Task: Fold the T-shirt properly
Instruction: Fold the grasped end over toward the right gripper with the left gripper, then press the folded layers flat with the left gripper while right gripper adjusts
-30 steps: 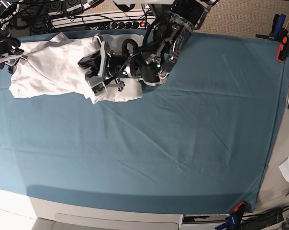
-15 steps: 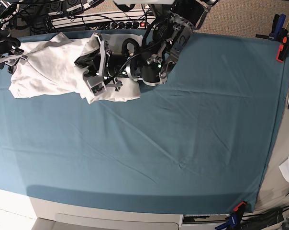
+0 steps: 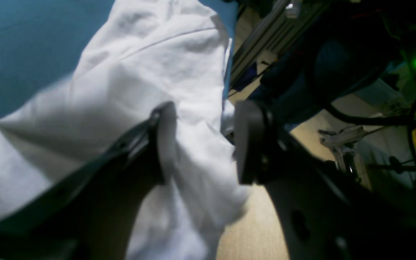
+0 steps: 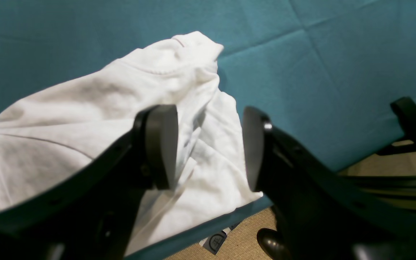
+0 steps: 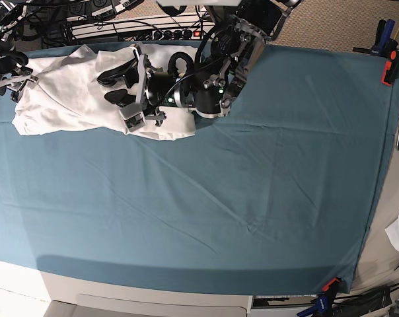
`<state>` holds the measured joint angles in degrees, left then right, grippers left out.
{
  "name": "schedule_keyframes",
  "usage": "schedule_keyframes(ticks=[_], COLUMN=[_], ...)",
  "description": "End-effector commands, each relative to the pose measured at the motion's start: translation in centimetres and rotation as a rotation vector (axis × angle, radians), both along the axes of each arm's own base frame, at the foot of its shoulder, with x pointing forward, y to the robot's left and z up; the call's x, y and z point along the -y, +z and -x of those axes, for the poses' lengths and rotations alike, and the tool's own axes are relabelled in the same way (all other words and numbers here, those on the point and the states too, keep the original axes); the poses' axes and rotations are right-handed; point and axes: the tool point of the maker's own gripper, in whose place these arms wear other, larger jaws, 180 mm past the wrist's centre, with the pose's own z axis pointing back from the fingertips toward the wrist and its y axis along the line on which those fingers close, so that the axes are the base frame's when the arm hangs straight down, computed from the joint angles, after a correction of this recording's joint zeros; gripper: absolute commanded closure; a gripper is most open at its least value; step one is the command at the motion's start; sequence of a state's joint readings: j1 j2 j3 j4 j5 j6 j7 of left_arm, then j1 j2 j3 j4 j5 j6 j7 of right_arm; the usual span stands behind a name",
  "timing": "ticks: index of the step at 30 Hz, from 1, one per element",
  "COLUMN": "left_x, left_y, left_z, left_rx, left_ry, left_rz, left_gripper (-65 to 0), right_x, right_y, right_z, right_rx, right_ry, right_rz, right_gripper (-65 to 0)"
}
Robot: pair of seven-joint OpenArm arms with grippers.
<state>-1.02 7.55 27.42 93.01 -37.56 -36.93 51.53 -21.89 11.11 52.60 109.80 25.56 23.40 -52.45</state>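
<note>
T-shirt point(image 5: 67, 99): bunched at the far corner of the teal table cover point(image 5: 252, 185) | left gripper point(image 3: 202, 144): jaws apart over it, gripping nothing | right gripper point(image 4: 209, 148): gaping, empty | handling: looks thin, floppy, light, so probably best pinched at a hem or sleeve edge

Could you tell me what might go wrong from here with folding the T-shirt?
The T-shirt lies bunched at the far corner of the teal cover, and cloth reaches its edge in the right wrist view, so it might slip off. The left end effector stands open with fabric between its pads; closing there could pinch several layers. The right end effector is open too, so nothing anchors the cloth.
</note>
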Motion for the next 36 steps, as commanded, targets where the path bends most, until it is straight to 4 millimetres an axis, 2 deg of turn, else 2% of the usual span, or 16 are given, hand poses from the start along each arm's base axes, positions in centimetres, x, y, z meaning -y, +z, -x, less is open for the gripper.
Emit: schedule_keyframes(ticks=[1, 2, 5, 6, 9, 13, 20, 23, 26, 28, 32, 36], left_x=[0.9, 0.8, 0.6, 0.5, 0.2, -0.6, -4.4, -5.7, -6.5, -6.5, -6.1, -6.1], left_y=[2.6, 2.7, 2.9, 2.9, 2.6, 0.3, -4.1, -5.5, -6.2, -6.3, -5.9, -5.9], left_z=[-0.5, -0.6, -0.8, -0.8, -1.1, -2.1, -2.1, -1.7, -1.5, -1.4, -0.8, -0.8], left_rx=[0.026, 0.031, 0.066, 0.079, 0.103, 0.115, 0.105, 0.093, 0.088, 0.085, 0.083, 0.083], left_ry=[0.002, 0.001, -0.020, -0.029, -0.021, 0.027, 0.033, 0.031, 0.028, 0.026, 0.000, 0.000], left_rz=[0.085, 0.084, 0.046, 0.028, -0.017, -0.155, -0.306, -0.346, -0.369, -0.367, -0.338, -0.338], left_gripper=[-26.9, -24.1, -3.8, 0.0, 0.0, 0.0, 0.0, 0.0, 0.0, 0.0, 0.0, -1.2], right_x=[0.3, 0.4, 0.3, 0.3, 0.4, 1.0, 4.7, 7.0, 9.2, 9.8, 8.4, 7.3], right_y=[1.5, 1.5, 1.5, 1.5, 1.5, 2.2, 6.8, 7.5, 5.7, 3.7, 0.8, -1.1], right_z=[-0.6, -0.6, -0.6, -0.6, -0.7, -0.9, -2.1, -2.2, -2.4, -2.8, -4.3, -4.1], right_rx=[0.046, 0.046, 0.046, 0.046, 0.044, 0.034, -0.043, -0.101, -0.118, -0.111, -0.038, 0.014], right_ry=[0.013, 0.013, 0.013, 0.013, 0.014, 0.027, 0.070, 0.060, 0.041, 0.049, 0.139, 0.175], right_rz=[0.032, 0.032, 0.032, 0.032, 0.035, 0.072, 0.259, 0.284, 0.166, 0.013, -0.353, -0.633], right_gripper=[-28.8, -28.8, -28.8, -28.8, -28.8, -28.8, -28.8, -29.5, -34.8, -34.8, -34.9, -34.9])
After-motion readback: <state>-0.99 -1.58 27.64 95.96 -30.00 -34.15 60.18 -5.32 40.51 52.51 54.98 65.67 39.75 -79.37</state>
